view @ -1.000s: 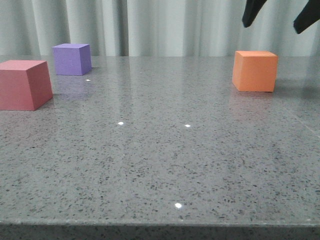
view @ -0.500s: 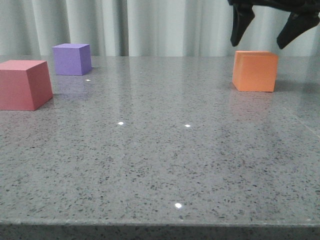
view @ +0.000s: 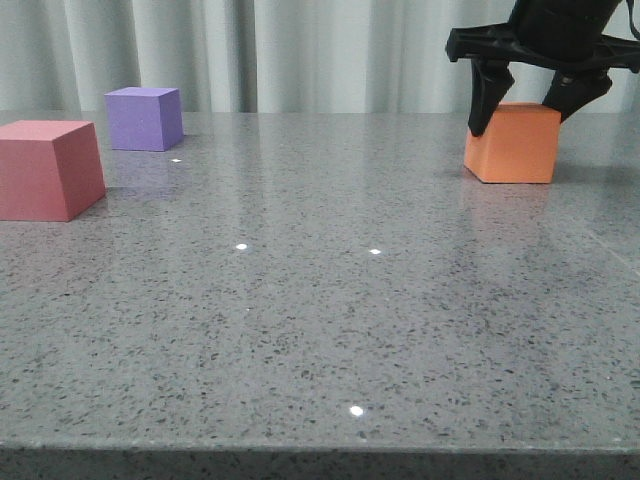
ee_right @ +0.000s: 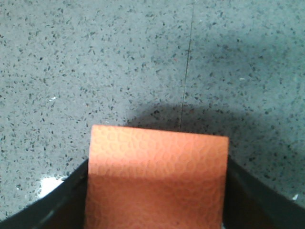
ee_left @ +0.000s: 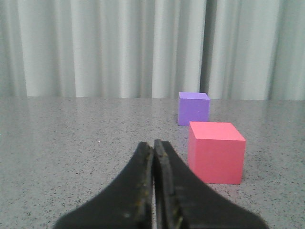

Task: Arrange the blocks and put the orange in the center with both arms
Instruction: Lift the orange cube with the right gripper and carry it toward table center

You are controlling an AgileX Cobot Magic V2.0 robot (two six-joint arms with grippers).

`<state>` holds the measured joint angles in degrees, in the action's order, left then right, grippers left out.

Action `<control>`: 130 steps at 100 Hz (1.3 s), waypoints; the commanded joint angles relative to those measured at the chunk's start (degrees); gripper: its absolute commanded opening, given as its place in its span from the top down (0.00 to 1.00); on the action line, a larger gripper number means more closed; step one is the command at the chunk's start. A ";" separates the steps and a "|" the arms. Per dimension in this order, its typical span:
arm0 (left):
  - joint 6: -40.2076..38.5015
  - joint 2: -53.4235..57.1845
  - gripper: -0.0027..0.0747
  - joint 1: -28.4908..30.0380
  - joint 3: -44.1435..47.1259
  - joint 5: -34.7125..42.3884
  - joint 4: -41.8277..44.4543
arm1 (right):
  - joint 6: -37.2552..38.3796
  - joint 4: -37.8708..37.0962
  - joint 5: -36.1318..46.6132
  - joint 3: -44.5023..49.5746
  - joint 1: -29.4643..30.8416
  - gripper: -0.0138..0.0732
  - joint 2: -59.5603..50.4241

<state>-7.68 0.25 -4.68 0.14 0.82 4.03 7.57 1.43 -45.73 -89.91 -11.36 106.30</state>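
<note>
Orange cube [view: 511, 143] at upper right of the front frame, resting on the surface [view: 320, 320], gripped by the right tool [view: 525, 108]; left tool [ee_left: 153, 157] closed, empty

My working surface [view: 320, 330] is grey stone with fine dark speckles, polished enough to carry small bright glints of light. I note a thin straight seam line [ee_right: 187, 71] running across it. Behind the far edge hangs a pale curtain [view: 300, 50] in vertical folds, spanning the whole background.
</note>
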 commanded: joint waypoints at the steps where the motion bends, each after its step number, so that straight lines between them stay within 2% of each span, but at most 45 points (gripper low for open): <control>1: -0.38 2.07 0.99 -0.54 2.44 4.68 -0.09 | -0.46 -0.50 2.03 -2.27 0.16 0.43 -2.80; 14: -0.38 2.07 0.99 -0.54 2.44 4.68 -0.09 | -0.46 -0.50 -0.55 -5.09 -0.81 0.43 -3.34; 29: -0.38 2.07 0.99 -0.54 2.44 4.68 -0.09 | 0.48 -0.50 -1.96 -10.15 -5.14 0.43 -3.73; 55: -0.38 2.07 0.99 -0.54 2.44 4.68 -0.09 | 11.76 -2.98 -1.46 -16.90 -13.74 0.43 -1.20; 76: -0.38 2.07 0.99 -0.54 2.44 4.68 -0.09 | 14.87 -3.45 -1.48 -25.27 -18.59 0.43 5.19; 102: -0.38 2.07 0.99 -0.54 2.44 4.68 -0.09 | 19.87 -4.15 -3.38 -32.77 -19.90 0.43 12.32; 130: -0.38 2.07 0.99 -0.54 2.44 4.68 -0.09 | 21.28 -4.63 -3.65 -33.00 -19.90 0.43 13.88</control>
<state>-7.68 0.25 -4.68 0.14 0.82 4.03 28.65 -2.09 -51.48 -120.74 -31.43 123.84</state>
